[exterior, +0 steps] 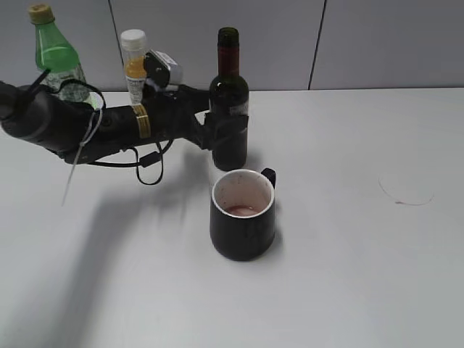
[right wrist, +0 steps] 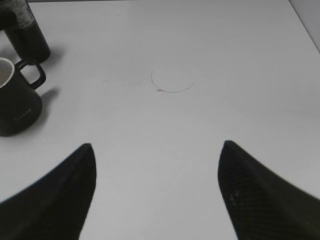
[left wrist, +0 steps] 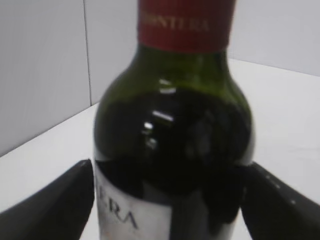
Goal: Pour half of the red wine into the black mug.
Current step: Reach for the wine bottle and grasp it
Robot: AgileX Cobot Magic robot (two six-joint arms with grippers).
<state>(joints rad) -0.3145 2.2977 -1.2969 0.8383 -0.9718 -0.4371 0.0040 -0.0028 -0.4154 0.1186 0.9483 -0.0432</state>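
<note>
The red wine bottle [exterior: 229,109], dark glass with a red foil neck and a white label, stands upright and uncapped on the white table behind the black mug [exterior: 243,217]. The mug has a white inside, holds a little reddish liquid, and its handle points to the back right. My left gripper [exterior: 221,138] reaches in from the left, and its two open fingers are on both sides of the bottle's lower body. The left wrist view shows the bottle [left wrist: 175,130] close up between the fingers [left wrist: 169,200]. My right gripper [right wrist: 157,165] is open and empty over bare table; its wrist view shows the mug [right wrist: 15,100] and the bottle's base [right wrist: 25,30] at far left.
A green plastic bottle [exterior: 56,54] and an orange juice bottle [exterior: 135,65] stand at the back left behind my left arm. A faint ring stain [exterior: 406,192] marks the table on the right and also shows in the right wrist view [right wrist: 172,80]. A grey wall runs behind.
</note>
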